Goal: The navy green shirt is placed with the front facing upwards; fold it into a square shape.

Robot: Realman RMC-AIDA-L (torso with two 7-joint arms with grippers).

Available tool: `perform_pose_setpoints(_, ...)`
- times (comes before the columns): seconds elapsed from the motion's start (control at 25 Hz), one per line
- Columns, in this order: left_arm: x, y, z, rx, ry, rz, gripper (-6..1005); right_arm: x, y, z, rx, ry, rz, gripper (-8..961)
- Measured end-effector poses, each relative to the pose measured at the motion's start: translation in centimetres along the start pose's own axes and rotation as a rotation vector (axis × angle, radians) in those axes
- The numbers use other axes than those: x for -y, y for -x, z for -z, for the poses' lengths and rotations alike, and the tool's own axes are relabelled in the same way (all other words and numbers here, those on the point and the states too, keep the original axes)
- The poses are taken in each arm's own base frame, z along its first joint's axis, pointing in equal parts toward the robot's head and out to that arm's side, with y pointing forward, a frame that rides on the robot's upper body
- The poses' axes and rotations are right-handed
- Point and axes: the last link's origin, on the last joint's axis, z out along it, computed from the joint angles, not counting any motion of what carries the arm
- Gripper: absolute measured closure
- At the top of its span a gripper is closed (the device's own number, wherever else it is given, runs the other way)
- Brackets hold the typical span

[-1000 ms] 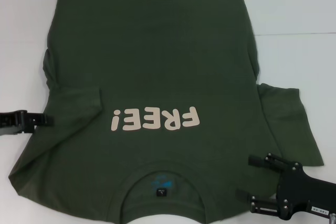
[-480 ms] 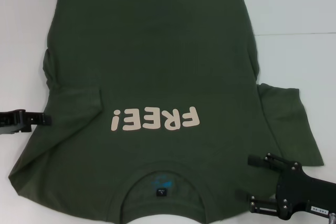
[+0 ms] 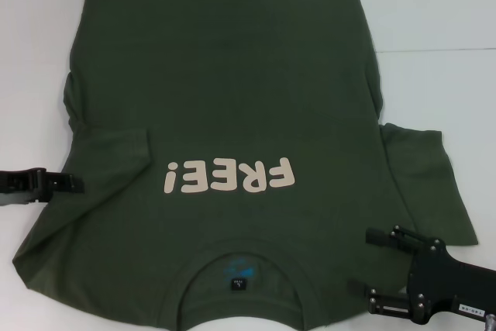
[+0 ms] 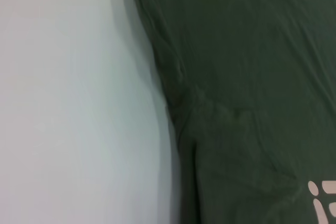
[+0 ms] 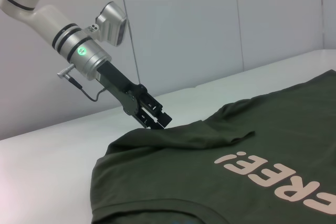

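Note:
The navy green shirt [image 3: 225,98] lies flat on the white table, front up, with its cream "FREE!" print [image 3: 230,176] and its collar toward me. Its left sleeve [image 3: 116,149] is folded in over the body, while the right sleeve [image 3: 426,176] lies spread out. My left gripper [image 3: 76,184] sits low at the shirt's left edge, level with the print, its tip touching the cloth [image 5: 157,129]. My right gripper [image 3: 364,261] hovers open over the shirt's near right shoulder, holding nothing.
The bare white table [image 3: 434,13] runs around the shirt on the left, right and far sides. A pale wall [image 5: 210,24] stands behind the table on my left side.
The left gripper has lowered slightly at the shirt's left edge. The shirt and the right arm have stayed still.

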Motion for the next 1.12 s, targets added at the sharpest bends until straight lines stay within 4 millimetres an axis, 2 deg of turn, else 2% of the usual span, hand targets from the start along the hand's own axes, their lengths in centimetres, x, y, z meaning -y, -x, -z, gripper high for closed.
perform_pose_setpoints(0.6, -2.2, 0.1, -0.5, 0.068, 0.103, 0.007, 324, 0.1, 0.1, -0.1, 0.001, -0.001, 0.002, 54)
perform_pose_setpoints(1.12, -5.3, 2.2, -0.1, 0.195, 0.326, 0.016, 321, 0.1, 0.2, -0.1, 0.002, 0.001, 0.007, 55)
